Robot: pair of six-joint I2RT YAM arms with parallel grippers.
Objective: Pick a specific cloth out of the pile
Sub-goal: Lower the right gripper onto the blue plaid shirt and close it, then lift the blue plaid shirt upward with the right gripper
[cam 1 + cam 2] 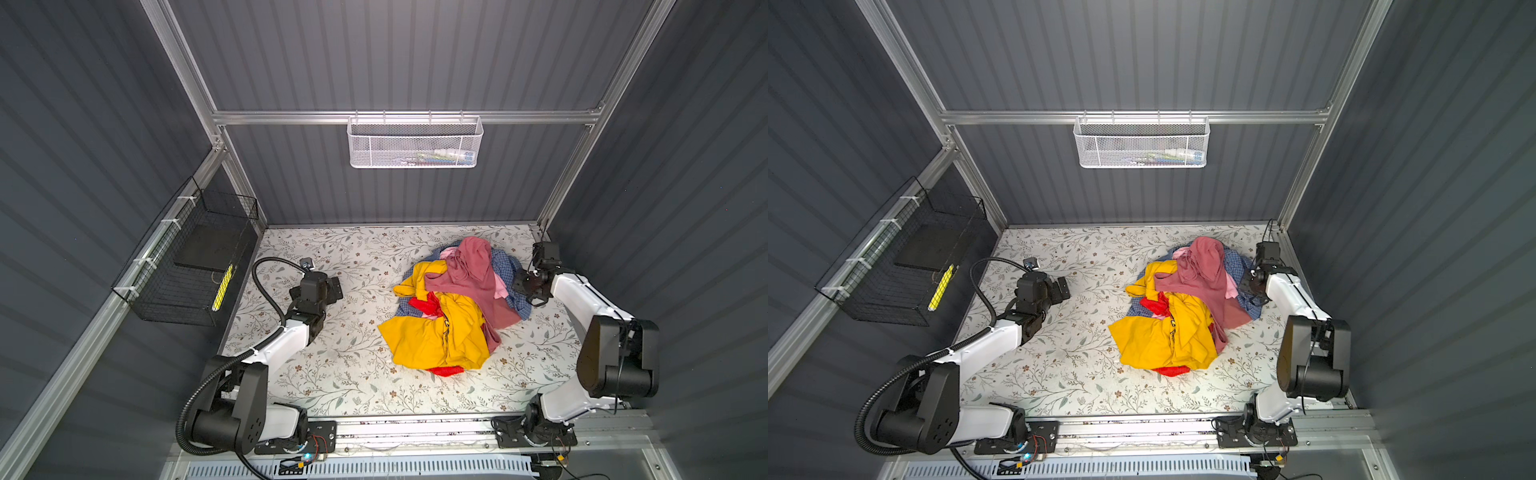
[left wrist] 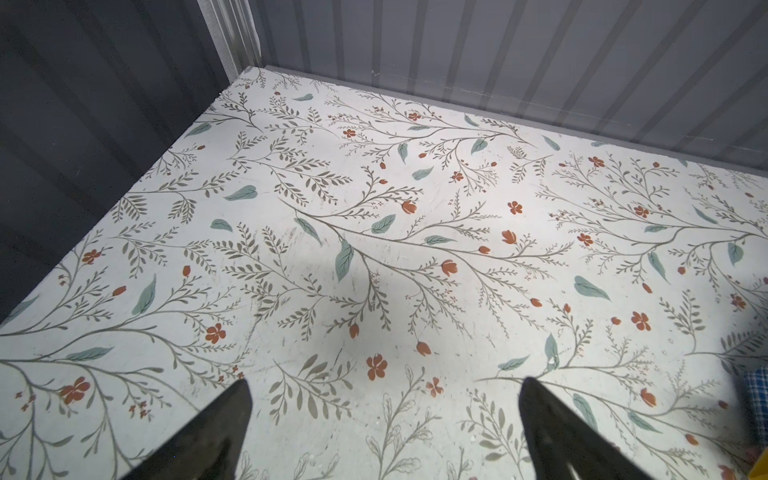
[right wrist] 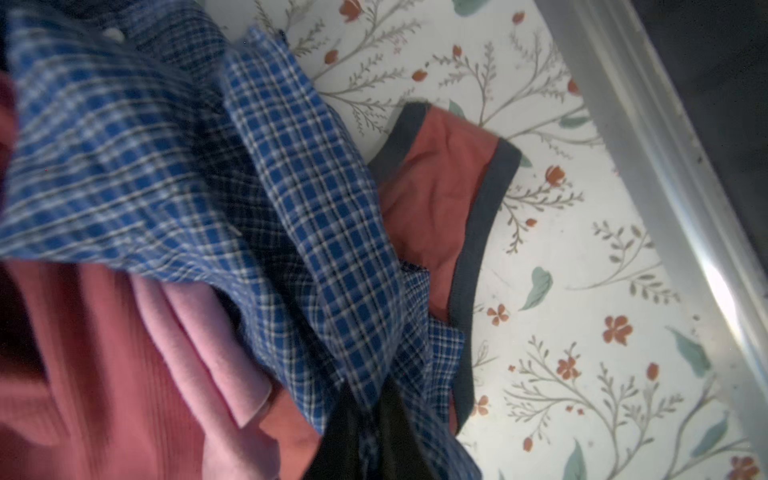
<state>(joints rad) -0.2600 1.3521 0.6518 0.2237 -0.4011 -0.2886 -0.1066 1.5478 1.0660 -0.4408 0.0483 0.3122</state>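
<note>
right pincer (image 3: pixel 368 432) pinching a cloth (image 3: pixel 291 187) fold | left pincer (image 2: pixel 384 419) spread above bare table (image 2: pixel 374 187) | cloth on right-arm side of pile (image 1: pixel 449 307), under dusty-rose garment (image 1: pixel 469 270) | judged light, limp, prone to snag; hold the exposed edge

Most of the cloth (image 1: pixel 509 266) lies buried beneath the dusty-rose garment (image 1: pixel 469 270), far right. In the wrist view, checked fabric hides the tips of the right gripper (image 3: pixel 368 419), which is blurred and cut off.
</note>
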